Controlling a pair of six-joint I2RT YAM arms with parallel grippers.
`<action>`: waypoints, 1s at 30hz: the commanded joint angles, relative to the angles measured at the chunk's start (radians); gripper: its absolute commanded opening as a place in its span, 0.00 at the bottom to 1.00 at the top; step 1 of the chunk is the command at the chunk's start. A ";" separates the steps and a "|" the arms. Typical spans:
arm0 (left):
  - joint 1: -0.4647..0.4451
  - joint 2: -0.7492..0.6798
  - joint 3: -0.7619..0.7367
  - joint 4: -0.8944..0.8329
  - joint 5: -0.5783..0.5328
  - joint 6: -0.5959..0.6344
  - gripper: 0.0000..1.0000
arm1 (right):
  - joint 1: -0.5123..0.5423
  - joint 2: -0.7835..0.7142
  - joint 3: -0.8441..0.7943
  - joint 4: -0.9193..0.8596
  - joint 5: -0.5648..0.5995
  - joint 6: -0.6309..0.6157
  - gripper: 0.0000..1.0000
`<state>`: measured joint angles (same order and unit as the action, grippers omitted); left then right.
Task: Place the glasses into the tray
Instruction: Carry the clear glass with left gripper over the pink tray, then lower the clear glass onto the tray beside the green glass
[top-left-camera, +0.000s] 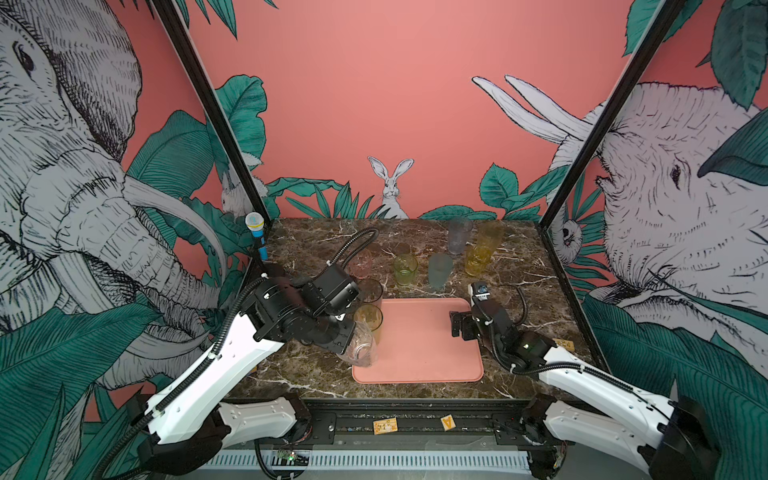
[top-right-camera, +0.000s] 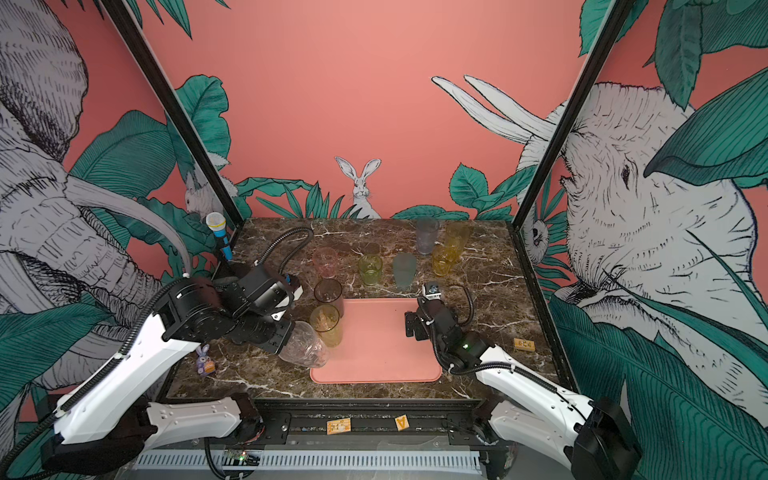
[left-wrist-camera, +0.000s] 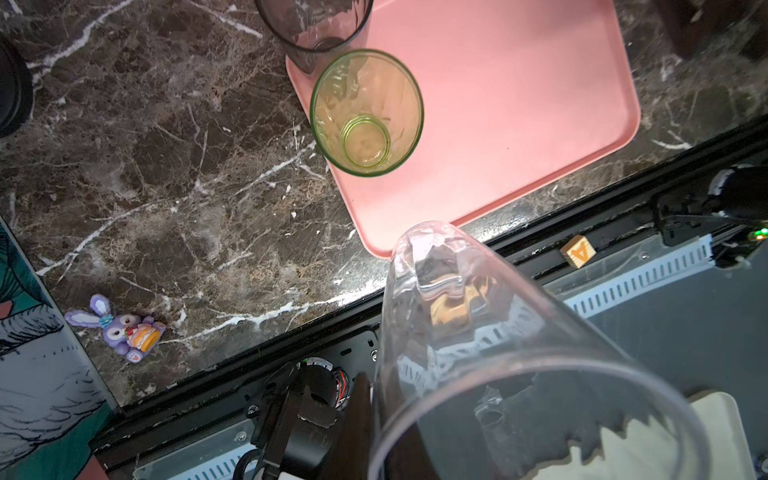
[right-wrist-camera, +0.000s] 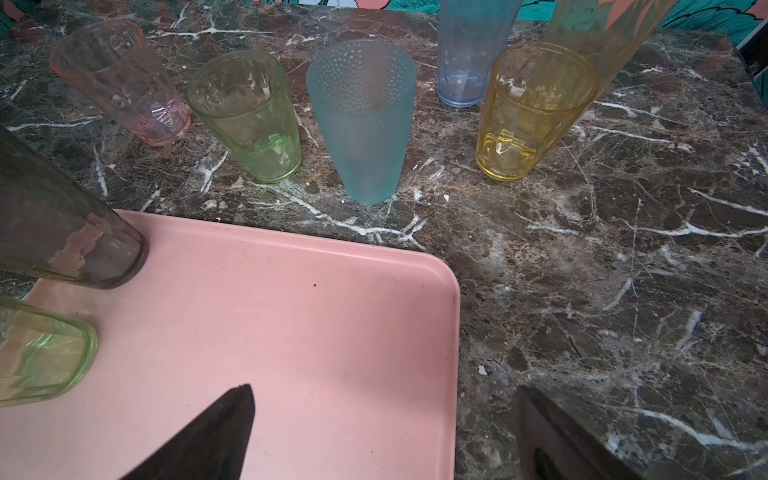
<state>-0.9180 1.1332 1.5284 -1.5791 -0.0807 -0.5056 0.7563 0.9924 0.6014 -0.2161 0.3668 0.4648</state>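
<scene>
In both top views the left gripper (top-left-camera: 348, 332) is clamped on a clear tumbler (top-left-camera: 362, 349), which is tilted over the near-left corner of the pink tray (top-left-camera: 419, 345). The right gripper (top-left-camera: 459, 326) hangs wide open and empty at its right edge. Left wrist cam shows a tall green tumbler (left-wrist-camera: 365, 112) and a smoky grey tumbler (left-wrist-camera: 316, 29) standing on the tray, and right wrist cam shows others, like the teal tumbler (right-wrist-camera: 361, 120) and yellow tumbler (right-wrist-camera: 532, 112), on the marble table (right-wrist-camera: 623, 249) beyond it.

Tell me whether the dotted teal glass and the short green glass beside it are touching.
Apart. The right wrist view shows bare marble tabletop between the teal glass and the short green glass, rim to base.
</scene>
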 joint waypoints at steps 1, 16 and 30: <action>-0.008 -0.035 -0.055 0.012 -0.027 -0.054 0.00 | -0.008 0.000 0.037 -0.002 0.016 0.014 0.99; -0.031 -0.059 -0.245 0.141 -0.072 -0.153 0.00 | -0.009 0.011 0.041 0.000 0.006 0.012 0.99; -0.038 -0.006 -0.351 0.262 -0.059 -0.138 0.00 | -0.011 0.013 0.040 0.001 -0.002 0.011 0.99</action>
<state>-0.9485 1.1286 1.1965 -1.3499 -0.1383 -0.6296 0.7517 1.0142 0.6201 -0.2226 0.3592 0.4652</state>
